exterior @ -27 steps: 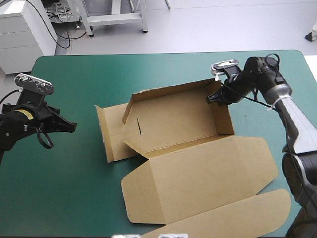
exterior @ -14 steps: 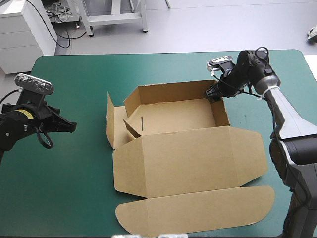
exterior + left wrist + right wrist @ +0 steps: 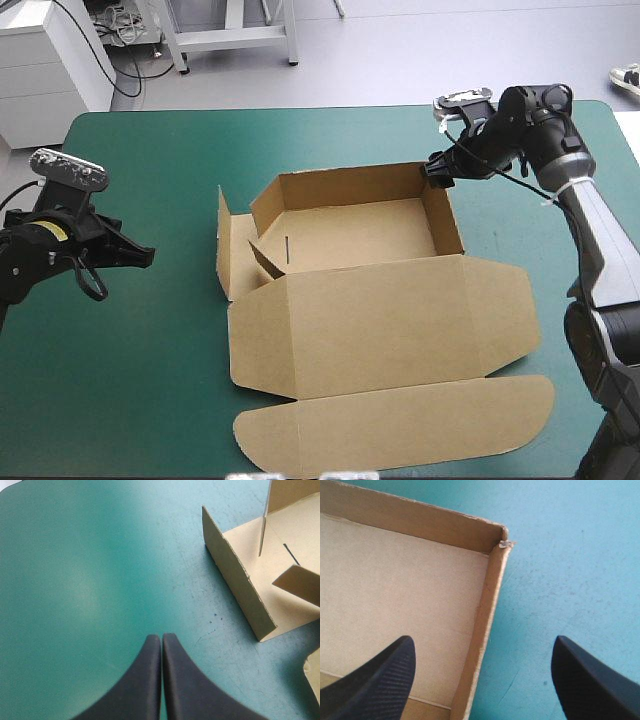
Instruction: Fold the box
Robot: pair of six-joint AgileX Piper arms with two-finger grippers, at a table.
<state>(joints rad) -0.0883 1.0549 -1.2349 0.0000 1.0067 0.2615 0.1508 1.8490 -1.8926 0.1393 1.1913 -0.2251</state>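
The brown box lies mid-table as an open tray with its walls raised. Its lid lies flat toward the front edge, and a side flap stands up on the left. My right gripper is open at the tray's far right corner. In the right wrist view the right wall runs between the fingers of the right gripper, one finger over the tray floor, the other over the cover. My left gripper is shut and holds nothing, left of the box. The left gripper points past the side flap.
The lid's rounded front flap reaches close to the table's front edge. Teal-green cover stretches between my left gripper and the box, and a strip of it shows beyond the tray's far wall.
Earlier my right gripper was shut on the box's right wall with the box tilted up. The box has dropped flat, and the gripper has opened and drawn slightly back.
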